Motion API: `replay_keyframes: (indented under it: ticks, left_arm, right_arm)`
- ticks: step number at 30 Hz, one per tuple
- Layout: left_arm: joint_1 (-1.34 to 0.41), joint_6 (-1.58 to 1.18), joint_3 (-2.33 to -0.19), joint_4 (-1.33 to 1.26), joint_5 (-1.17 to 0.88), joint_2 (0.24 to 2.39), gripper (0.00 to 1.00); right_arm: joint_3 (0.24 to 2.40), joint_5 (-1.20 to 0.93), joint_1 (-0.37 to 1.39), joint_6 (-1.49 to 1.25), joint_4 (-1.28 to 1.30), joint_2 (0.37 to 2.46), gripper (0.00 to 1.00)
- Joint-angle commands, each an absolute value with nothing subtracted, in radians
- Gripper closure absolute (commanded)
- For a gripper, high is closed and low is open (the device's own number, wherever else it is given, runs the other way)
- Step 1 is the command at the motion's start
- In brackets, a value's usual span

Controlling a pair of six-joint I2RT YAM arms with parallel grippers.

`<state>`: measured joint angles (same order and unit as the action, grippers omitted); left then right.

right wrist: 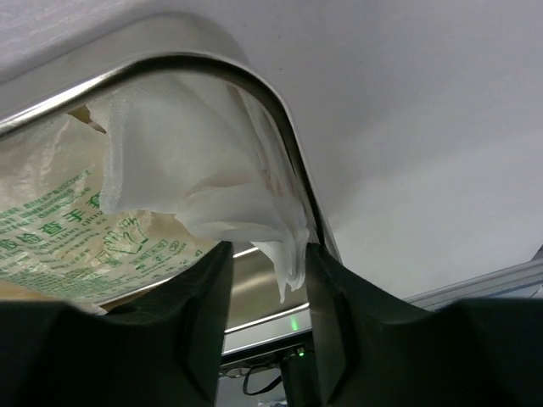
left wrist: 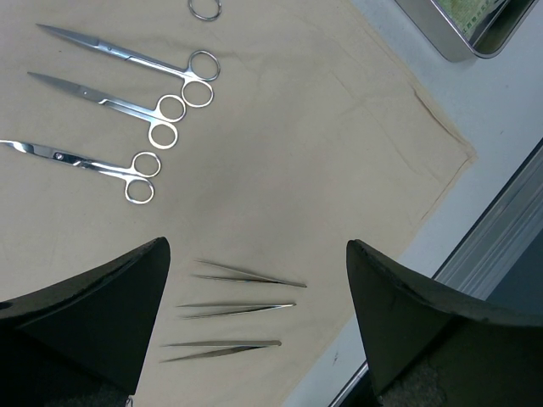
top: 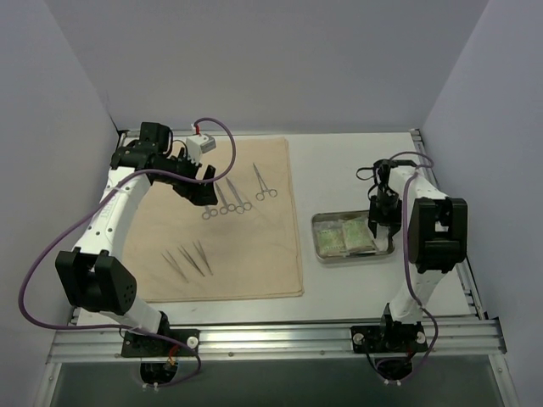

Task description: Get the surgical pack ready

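White gauzy wrapping [right wrist: 204, 161] hangs between the fingers of the right end effector [right wrist: 267, 254], which stand a little apart and do not pinch it. It looks limp and light, likely to drape or snag, so a pinch at a loose corner would suit it. Beside it lie the pale green packets [top: 333, 240], thin and probably crinkly, inside the steel tray [right wrist: 280, 110]. The tray sits on the counter [top: 356, 288] just right of the beige cloth [top: 254, 254]. It seems rigid and slick, and its raised rim is the place to grip. The left end effector [left wrist: 256, 250] hovers wide apart over three tweezers [left wrist: 237, 309], with surgical scissors [left wrist: 106, 48] beyond. Both are thin, hard, flat-lying steel, best taken across the shank or at the rings.
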<state>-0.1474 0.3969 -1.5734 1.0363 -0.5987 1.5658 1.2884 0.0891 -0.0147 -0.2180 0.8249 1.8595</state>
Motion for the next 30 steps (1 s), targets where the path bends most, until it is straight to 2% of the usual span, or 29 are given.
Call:
replay_keyframes:
  ticks: [1,4,10,12,13,17,30]
  left_arm:
    - [-0.14,0.413,-1.606,1.039,-0.621,1.559,0.06]
    - [-0.14,0.413,-1.608,1.04,-0.624,1.557,0.06]
    - [-0.137,0.419,-1.608,1.049,-0.627,1.551,0.06]
    - [-0.137,0.42,-1.608,1.049,-0.627,1.549,0.06]
    - [-0.135,0.422,-1.605,1.049,-0.627,1.549,0.06]
    - [-0.137,0.422,-1.606,1.051,-0.629,1.548,0.06]
    - [-0.121,0.428,-1.611,1.066,-0.624,1.545,0.06]
  right_arm:
    - [1.368,0.189,0.029,-0.248,0.908,1.842,0.6]
    - [1.448,0.253,0.07,-0.268,0.969,1.848,0.55]
    - [1.542,0.35,0.136,-0.321,1.077,1.858,0.53]
    - [1.539,0.345,0.146,-0.325,1.08,1.856,0.58]
    - [1.517,0.338,0.147,-0.325,1.075,1.852,0.71]
    - [1.427,0.312,0.123,-0.325,1.057,1.873,0.99]
    - [1.364,0.347,0.098,-0.322,0.922,2.037,1.0]
